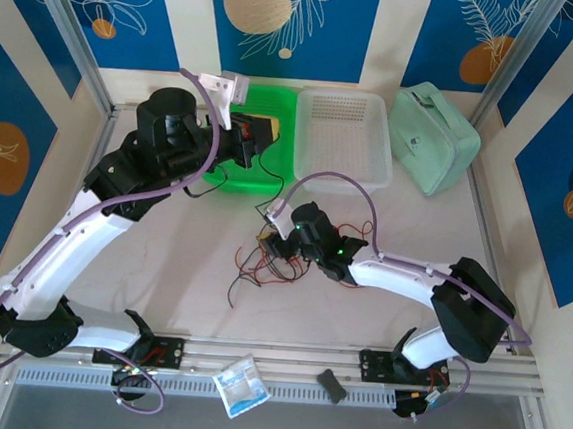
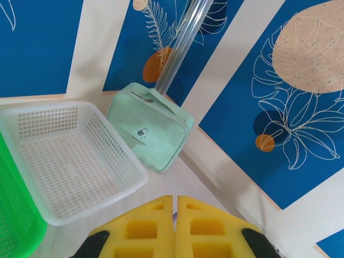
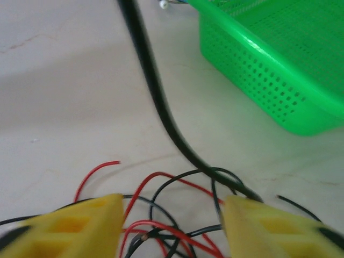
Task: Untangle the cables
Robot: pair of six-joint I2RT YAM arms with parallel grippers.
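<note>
the cables (image 1: pixel 260 260) lie in a red and black tangle on the table (image 1: pixel 162 264), near the green basket (image 3: pixel 269 70); the right gripper (image 3: pixel 172 215) sits low over them, jaws spread, wires between the fingers; the left gripper (image 2: pixel 174 207) hangs above the green basket, pads pressed together, facing the white basket (image 2: pixel 110 148) and the mint case (image 2: pixel 153 129); whether it pinches a wire i cannot tell

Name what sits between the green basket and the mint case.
A white mesh basket lies there, shown in the top and left wrist views.
</note>
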